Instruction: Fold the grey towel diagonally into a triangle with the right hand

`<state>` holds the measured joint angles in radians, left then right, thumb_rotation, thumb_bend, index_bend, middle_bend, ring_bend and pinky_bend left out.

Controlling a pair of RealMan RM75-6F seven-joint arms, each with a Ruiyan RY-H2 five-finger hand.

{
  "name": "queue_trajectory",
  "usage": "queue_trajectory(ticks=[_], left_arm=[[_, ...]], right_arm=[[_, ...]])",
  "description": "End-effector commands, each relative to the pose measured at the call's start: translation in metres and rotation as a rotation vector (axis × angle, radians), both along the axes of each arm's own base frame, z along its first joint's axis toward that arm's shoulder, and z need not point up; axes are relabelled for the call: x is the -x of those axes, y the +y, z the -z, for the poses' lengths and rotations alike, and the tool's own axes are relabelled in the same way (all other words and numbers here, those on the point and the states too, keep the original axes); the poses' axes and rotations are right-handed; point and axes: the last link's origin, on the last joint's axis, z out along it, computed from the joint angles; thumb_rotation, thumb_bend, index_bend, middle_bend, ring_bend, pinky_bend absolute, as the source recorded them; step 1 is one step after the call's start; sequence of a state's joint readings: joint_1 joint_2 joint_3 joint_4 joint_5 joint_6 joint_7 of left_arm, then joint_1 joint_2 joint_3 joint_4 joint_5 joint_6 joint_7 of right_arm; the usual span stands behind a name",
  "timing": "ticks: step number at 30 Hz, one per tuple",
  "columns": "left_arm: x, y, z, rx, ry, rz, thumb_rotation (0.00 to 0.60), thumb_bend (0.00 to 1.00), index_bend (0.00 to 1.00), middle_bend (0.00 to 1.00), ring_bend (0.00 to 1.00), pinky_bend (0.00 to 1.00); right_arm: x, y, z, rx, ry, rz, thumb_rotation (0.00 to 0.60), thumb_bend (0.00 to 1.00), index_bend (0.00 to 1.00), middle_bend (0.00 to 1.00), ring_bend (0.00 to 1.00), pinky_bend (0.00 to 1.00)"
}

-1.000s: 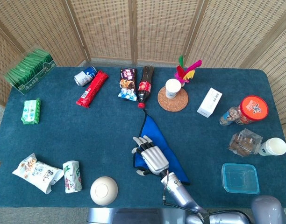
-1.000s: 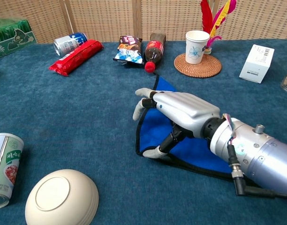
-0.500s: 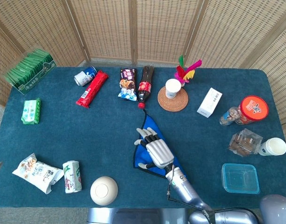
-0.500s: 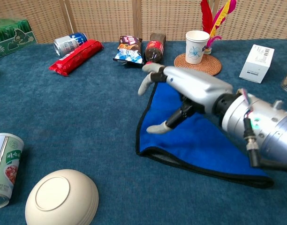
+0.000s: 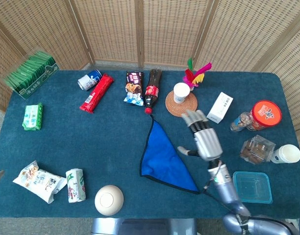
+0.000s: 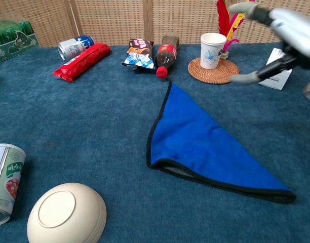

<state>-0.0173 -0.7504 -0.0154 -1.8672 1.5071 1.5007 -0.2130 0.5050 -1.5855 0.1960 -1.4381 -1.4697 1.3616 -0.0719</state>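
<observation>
Towel (image 5: 164,156) lies flat as a triangle, blue face up with dark edging, below and to the left of the right hand (image 5: 203,137), well clear of it; the task calls it grey, though only a sliver of grey shows at the near fold in the chest view. A second ago the hand was pressed on the cloth, half a second ago lifting off it; now it hangs raised off to the towel's right, fingers (image 5: 193,117) spread and holding nothing, blurred in the chest view (image 6: 276,30). Cloth kept its shape when released, edges roughly matched, so the fold looks done and the arm looks to be retreating. Left hand not seen but for a fingertip at the head view's left edge. Beyond the hand: a paper cup (image 5: 181,92) on a woven coaster (image 5: 181,104) with feathers (image 5: 195,74) behind, a white box (image 5: 219,107) just past the fingertips. Cola bottle (image 5: 152,89) almost touches the towel's far tip. Far left of the hand, a white bowl (image 5: 109,199) and a can (image 5: 75,185). Surface is dark teal carpet-like table cover (image 5: 91,142); wicker screens (image 5: 140,29) close off the back
</observation>
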Motion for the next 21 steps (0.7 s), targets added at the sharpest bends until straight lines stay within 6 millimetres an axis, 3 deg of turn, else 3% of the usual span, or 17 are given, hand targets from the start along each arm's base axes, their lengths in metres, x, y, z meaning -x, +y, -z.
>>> queue_trajectory(ticks=[1, 4, 5, 8, 17, 21], left_arm=[[-0.001, -0.002, -0.001, -0.003, -0.002, 0.004, 0.6, 0.31, 0.0, 0.0, 0.0, 0.01], [-0.001, -0.002, -0.001, -0.004, 0.0, 0.004, 0.6, 0.31, 0.0, 0.0, 0.0, 0.01], [0.0, -0.002, -0.001, 0.001, 0.005, 0.004, 0.6, 0.31, 0.0, 0.0, 0.0, 0.01], [0.0, -0.003, 0.0, 0.02, 0.021, 0.001, 0.6, 0.3, 0.0, 0.0, 0.0, 0.0], [-0.002, -0.005, 0.002, 0.046, 0.028, 0.011, 0.6, 0.25, 0.0, 0.0, 0.0, 0.0], [-0.003, -0.008, 0.001, 0.04, 0.041, 0.02, 0.6, 0.22, 0.0, 0.0, 0.0, 0.0]], right_arm=[[0.054, 0.006, -0.045, 0.131, 0.062, 0.035, 0.518, 0.0, 0.06, 0.0, 0.0, 0.0], [0.076, 0.018, -0.062, 0.169, 0.132, 0.082, 0.521, 0.0, 0.06, 0.0, 0.0, 0.0], [0.091, 0.027, -0.073, 0.191, 0.219, 0.134, 0.521, 0.0, 0.06, 0.0, 0.0, 0.0], [0.103, 0.046, -0.091, 0.198, 0.283, 0.215, 0.519, 0.0, 0.05, 0.0, 0.0, 0.0], [0.115, 0.084, -0.118, 0.209, 0.257, 0.342, 0.512, 0.0, 0.04, 0.0, 0.0, 0.0], [0.115, 0.098, -0.12, 0.2, 0.275, 0.383, 0.594, 0.0, 0.04, 0.0, 0.0, 0.0]])
